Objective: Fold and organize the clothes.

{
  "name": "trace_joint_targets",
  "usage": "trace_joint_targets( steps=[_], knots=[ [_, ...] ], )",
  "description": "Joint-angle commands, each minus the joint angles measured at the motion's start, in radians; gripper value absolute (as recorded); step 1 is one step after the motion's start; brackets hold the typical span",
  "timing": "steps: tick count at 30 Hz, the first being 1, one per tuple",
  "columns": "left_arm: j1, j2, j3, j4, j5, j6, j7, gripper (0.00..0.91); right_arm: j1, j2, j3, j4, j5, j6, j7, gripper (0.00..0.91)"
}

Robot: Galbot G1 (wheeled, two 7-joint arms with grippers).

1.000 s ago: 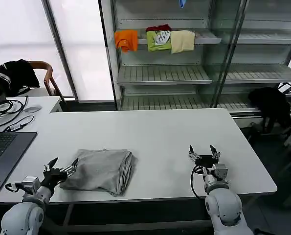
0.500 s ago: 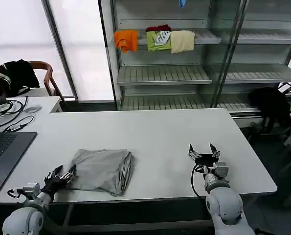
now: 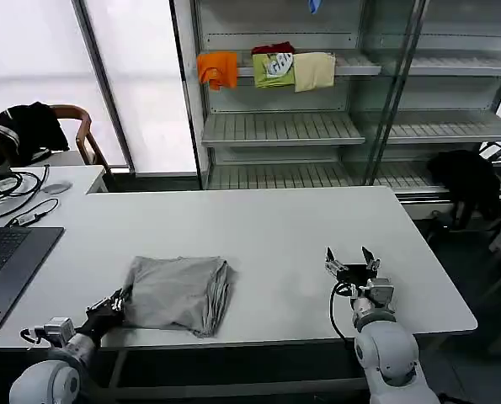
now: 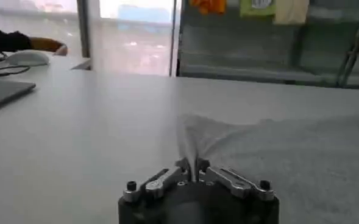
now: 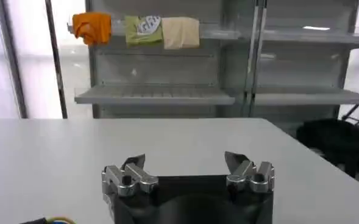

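Observation:
The clothes, a light grey T-shirt [image 3: 177,293], lie folded into a rough rectangle on the white table [image 3: 267,227] near its front left edge. My left gripper [image 3: 114,305] sits at the middle of the shirt's left edge and is shut on a pinch of its fabric; in the left wrist view the grey cloth [image 4: 277,152] rises straight from between the closed fingers of the left gripper [image 4: 191,165]. My right gripper [image 3: 350,260] is held open above the table to the right, well apart from the shirt, with nothing between its fingers [image 5: 133,163].
A laptop [image 3: 6,265] and cables [image 3: 10,185] lie at the table's left end. Behind the table stands a metal shelf [image 3: 284,126] with orange [image 3: 217,69], green [image 3: 273,70] and cream [image 3: 314,71] folded garments. A chair with a black garment [image 3: 27,130] stands at far left.
My left gripper has moved down towards the table's front edge and closed from open onto the middle of the shirt's left edge. The right arm has stayed still.

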Motion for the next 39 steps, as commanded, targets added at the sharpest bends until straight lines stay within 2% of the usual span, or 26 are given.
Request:
trace_joint_targets(
  steps=[1,3,6,8,11,17,20,22,25,27,28,30,31,33,34,35,39],
  knots=[
    [-0.007,-0.001,-0.038,-0.034,-0.155,0.001,0.006,0.010,-0.001,-0.002,0.001,0.005,0.000,-0.002,0.001,0.907],
    [-0.018,0.014,-0.080,-0.047,-0.080,-0.021,0.008,0.010,0.000,-0.004,0.001,0.005,0.000,-0.002,0.002,0.907],
    [-0.040,0.077,-0.188,-0.062,-0.035,-0.015,0.019,0.000,0.001,-0.004,0.002,0.001,0.000,-0.001,0.002,0.907],
    [-0.053,0.136,-0.259,-0.058,-0.004,0.005,0.042,0.000,0.001,-0.001,0.001,-0.005,0.000,0.002,0.002,0.907],
    [-0.060,0.272,-0.366,-0.034,0.061,0.009,0.071,0.000,0.003,0.003,-0.003,-0.014,0.000,0.006,0.002,0.907],
    [-0.059,0.451,-0.440,-0.049,0.123,0.034,0.070,0.000,0.013,0.012,-0.013,-0.031,0.000,0.012,0.000,0.907],
    [-0.074,0.488,-0.438,-0.098,0.184,0.047,0.061,0.000,0.015,0.015,-0.015,-0.039,0.000,0.015,0.000,0.907],
    [-0.088,0.486,-0.427,-0.155,0.200,0.071,0.056,0.000,0.013,0.016,-0.014,-0.045,0.000,0.020,-0.001,0.907],
    [-0.086,0.444,-0.386,-0.254,0.220,0.101,0.042,0.010,0.006,0.012,-0.008,-0.054,0.002,0.032,-0.002,0.907],
    [-0.053,0.384,-0.345,-0.325,0.253,0.112,0.022,0.010,0.001,0.008,0.000,-0.060,0.011,0.038,0.000,0.907],
    [-0.029,0.343,-0.306,-0.347,0.263,0.111,0.019,0.010,-0.002,0.006,0.004,-0.064,0.014,0.042,0.000,0.907],
    [0.041,0.204,-0.183,-0.417,0.367,0.081,0.012,0.010,-0.010,0.005,0.014,-0.075,0.025,0.052,0.000,0.907],
    [0.052,0.149,-0.130,-0.419,0.403,0.067,0.009,0.010,-0.013,0.005,0.014,-0.078,0.026,0.054,0.000,0.907],
    [0.078,-0.005,0.068,-0.361,0.539,-0.007,-0.034,0.010,-0.023,0.003,0.015,-0.085,0.026,0.061,-0.001,0.907],
    [0.079,-0.031,0.110,-0.333,0.587,-0.020,-0.043,0.020,-0.028,0.003,0.016,-0.088,0.026,0.067,-0.002,0.907],
    [0.076,-0.091,0.197,-0.282,0.639,-0.051,-0.060,0.020,-0.035,0.003,0.017,-0.092,0.026,0.071,-0.002,0.907],
    [0.055,-0.191,0.336,-0.190,0.679,-0.053,-0.109,0.020,-0.048,-0.005,0.026,-0.099,0.026,0.077,-0.002,0.907]
  ],
)
